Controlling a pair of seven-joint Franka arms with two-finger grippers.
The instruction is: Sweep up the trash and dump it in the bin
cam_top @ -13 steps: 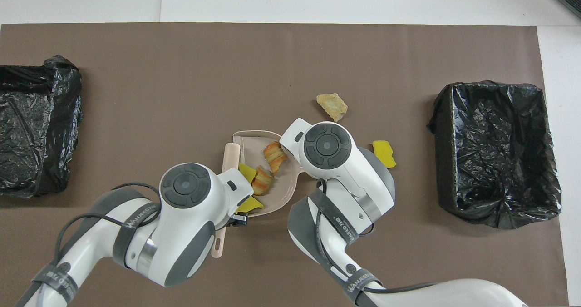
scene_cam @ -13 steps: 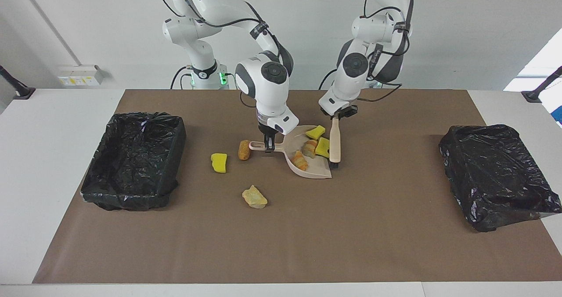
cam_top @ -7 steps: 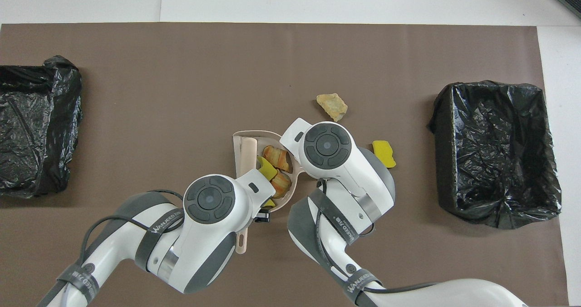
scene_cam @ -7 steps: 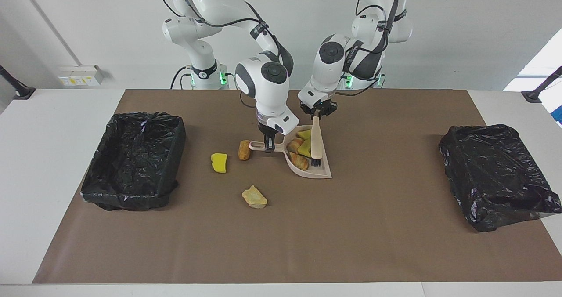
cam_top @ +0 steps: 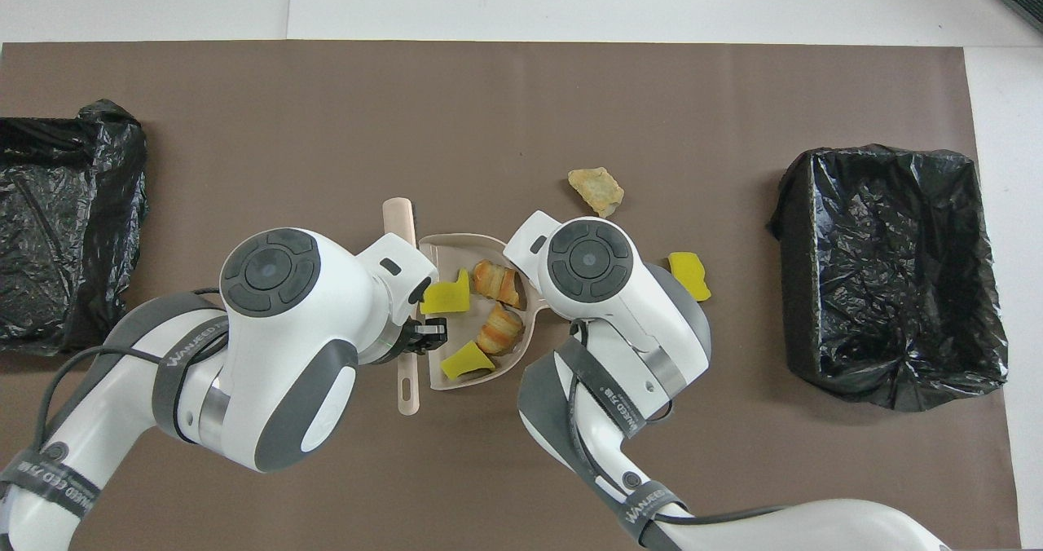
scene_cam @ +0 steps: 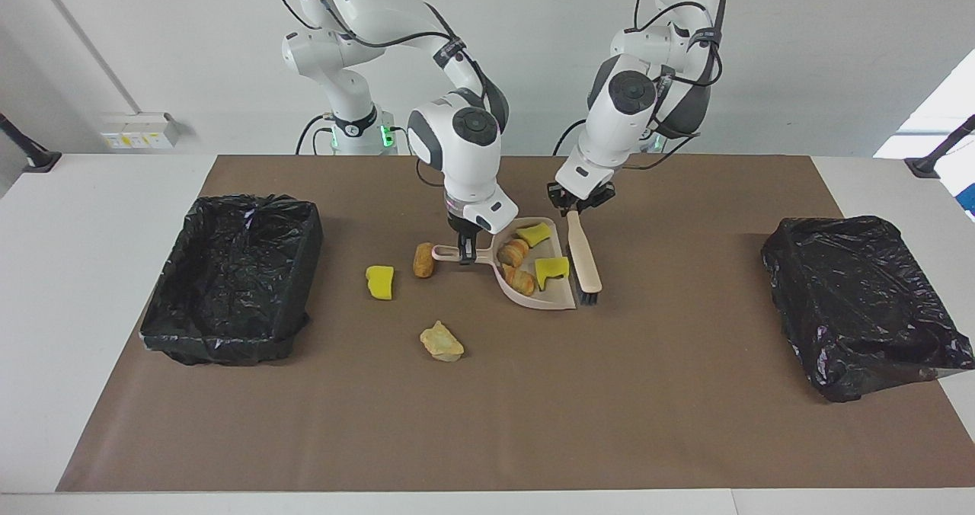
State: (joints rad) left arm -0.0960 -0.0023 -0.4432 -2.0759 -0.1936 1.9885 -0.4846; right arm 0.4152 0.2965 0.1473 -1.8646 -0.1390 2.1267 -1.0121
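Left end effector (scene_cam: pixel 573 209), clamped on the brush (scene_cam: pixel 584 254), could jostle the dustpan (scene_cam: pixel 554 295) at frame centre, held by the right end effector (scene_cam: pixel 465 249), spilling its trash (scene_cam: pixel 551 269).

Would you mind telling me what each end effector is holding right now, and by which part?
The left end effector grips the brush by its handle end; the right end effector grips the dustpan by its handle.
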